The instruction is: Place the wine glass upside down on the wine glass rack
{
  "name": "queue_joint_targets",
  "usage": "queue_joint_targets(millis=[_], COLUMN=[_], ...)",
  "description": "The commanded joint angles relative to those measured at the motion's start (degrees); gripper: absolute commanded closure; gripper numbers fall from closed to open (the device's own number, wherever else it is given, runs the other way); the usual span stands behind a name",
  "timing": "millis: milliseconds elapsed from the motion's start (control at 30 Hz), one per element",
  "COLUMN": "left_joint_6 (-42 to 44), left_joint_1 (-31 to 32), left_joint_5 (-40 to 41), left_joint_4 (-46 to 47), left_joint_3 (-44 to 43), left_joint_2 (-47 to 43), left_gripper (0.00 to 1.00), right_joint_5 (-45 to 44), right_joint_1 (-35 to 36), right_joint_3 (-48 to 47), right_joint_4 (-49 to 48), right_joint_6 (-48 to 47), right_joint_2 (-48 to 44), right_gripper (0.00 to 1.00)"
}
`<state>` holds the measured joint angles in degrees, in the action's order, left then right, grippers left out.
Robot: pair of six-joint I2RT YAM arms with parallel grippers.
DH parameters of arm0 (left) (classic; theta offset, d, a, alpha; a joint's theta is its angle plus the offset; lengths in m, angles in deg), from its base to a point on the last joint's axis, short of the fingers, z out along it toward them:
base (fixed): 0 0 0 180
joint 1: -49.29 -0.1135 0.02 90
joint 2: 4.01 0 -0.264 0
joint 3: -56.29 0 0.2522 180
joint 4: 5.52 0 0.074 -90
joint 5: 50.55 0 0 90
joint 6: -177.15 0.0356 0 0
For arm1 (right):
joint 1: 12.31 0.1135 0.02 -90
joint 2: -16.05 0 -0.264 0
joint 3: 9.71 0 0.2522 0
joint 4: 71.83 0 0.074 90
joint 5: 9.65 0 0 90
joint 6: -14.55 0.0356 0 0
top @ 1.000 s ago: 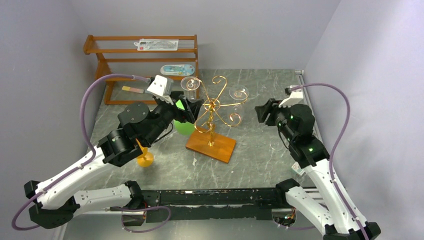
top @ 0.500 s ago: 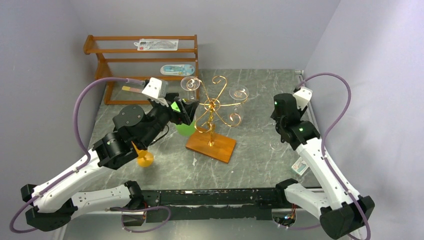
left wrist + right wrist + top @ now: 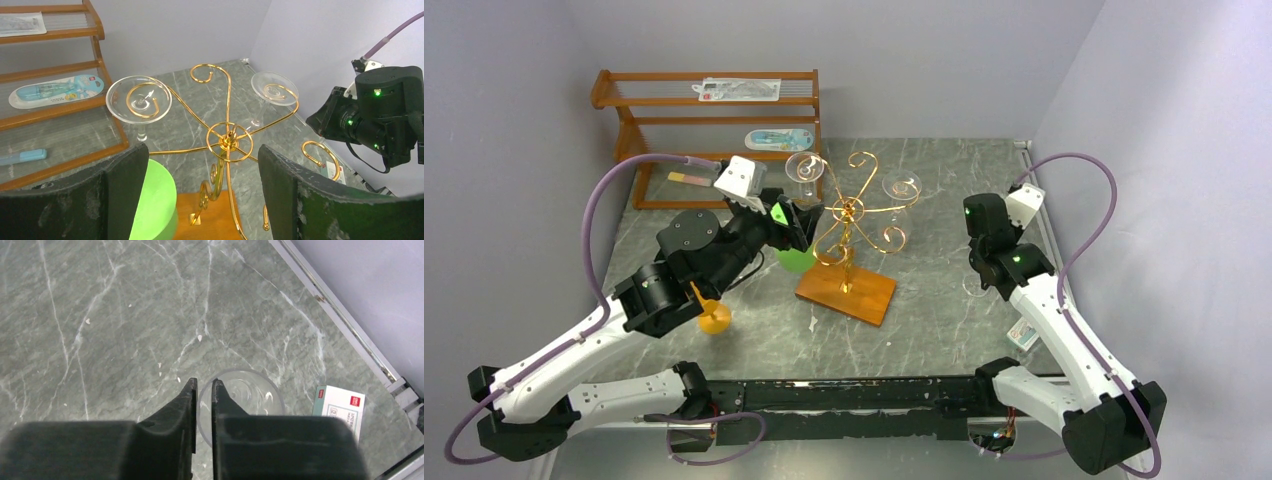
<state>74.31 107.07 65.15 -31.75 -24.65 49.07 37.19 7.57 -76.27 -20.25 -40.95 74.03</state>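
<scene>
A clear wine glass (image 3: 250, 390) stands upright on the table at the right (image 3: 975, 290). My right gripper (image 3: 203, 382) slants down toward it, shut on its rim: one finger is outside the bowl, the other inside. In the top view that gripper (image 3: 976, 270) sits right over the glass. The gold wire wine glass rack (image 3: 849, 225) stands mid-table on its orange-brown base (image 3: 864, 300). Two glasses (image 3: 139, 99) (image 3: 274, 88) hang upside down from its arms. My left gripper (image 3: 200, 200) is wide open beside the rack (image 3: 227, 140), holding nothing.
A green cup (image 3: 792, 257) sits under the left gripper, against the rack's base. An orange goblet (image 3: 714, 318) stands at the front left. A small white box (image 3: 1024, 335) lies by the right edge, near the glass. The wooden shelf unit (image 3: 709, 120) fills the back left.
The right arm swung away from the rack, came down over the standing glass, and its jaws closed. The left arm shifted only slightly and stayed open.
</scene>
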Motion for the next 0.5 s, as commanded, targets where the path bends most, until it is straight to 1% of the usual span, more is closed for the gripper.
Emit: queue_joint_targets(millis=[0, 33, 167, 267, 400, 467], left_joint_6=[0.12, -0.04, -0.64, -1.17, -2.81, -4.02], left_joint_1=[-0.31, -0.33, -0.32, -0.3, -0.3, -0.31], left_joint_5=[-0.1, -0.19, -1.09, -2.39, -5.79, -7.53], left_joint_4=[-1.44, -1.45, -0.95, -0.44, 0.08, 1.1], left_joint_3=[-0.67, -0.77, -1.06, -2.39, -5.77, -7.1], left_joint_2=[0.05, -0.05, -0.05, 0.89, 3.79, 4.93], left_gripper=[0.16, 0.15, 0.15, 0.15, 0.14, 0.12], right_joint_5=[2.58, 2.82, 3.41, 4.18, 6.28, 7.83], right_joint_1=[-0.07, -0.1, -0.1, -0.1, -0.1, -0.1], right_joint_3=[1.09, 0.65, -1.1, -3.48, -6.16, -6.0], right_joint_4=[-0.75, -0.69, -1.73, -5.33, -14.71, -22.85], right_joint_6=[1.24, 0.93, -0.69, -3.55, -6.77, -8.17], right_joint_2=[0.56, 0.52, -1.15, -3.27, -6.84, -9.17], right_gripper=[0.98, 1.0, 1.0, 1.0, 1.0, 1.0])
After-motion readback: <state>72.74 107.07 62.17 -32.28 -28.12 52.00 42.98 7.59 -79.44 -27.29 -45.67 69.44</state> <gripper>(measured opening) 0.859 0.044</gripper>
